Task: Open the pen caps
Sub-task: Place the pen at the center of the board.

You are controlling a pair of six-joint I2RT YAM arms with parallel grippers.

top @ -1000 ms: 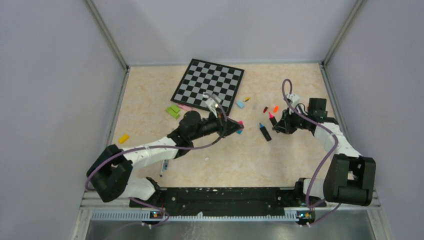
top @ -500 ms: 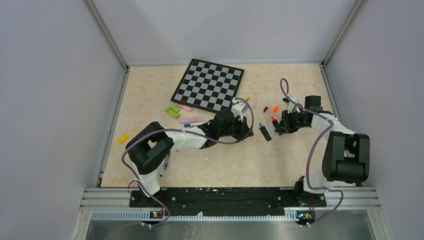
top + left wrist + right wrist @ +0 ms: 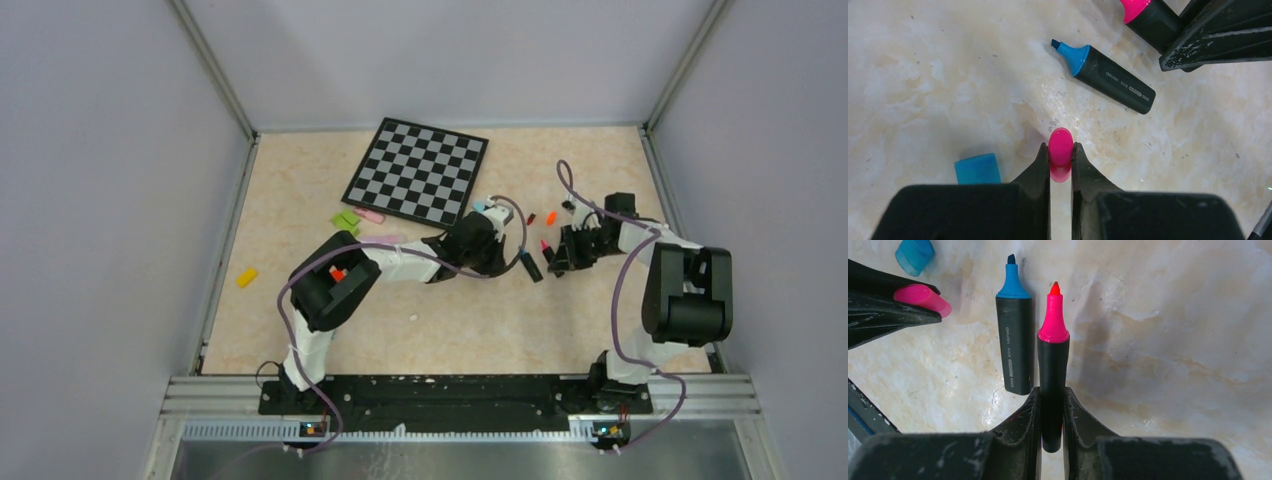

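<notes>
Marbled tabletop, left pincer nipping pink cap, right pincer clamping pink marker, blue highlighter lying between them

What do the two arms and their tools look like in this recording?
The left arm and right arm have white link shells between bulky black joint housings. A thin purple cable loops loosely along each. The left tool and right tool have matte black fingers tapering to narrow wedge tips. The right tool's are scuffed with pale specks. No readable markings show.
</notes>
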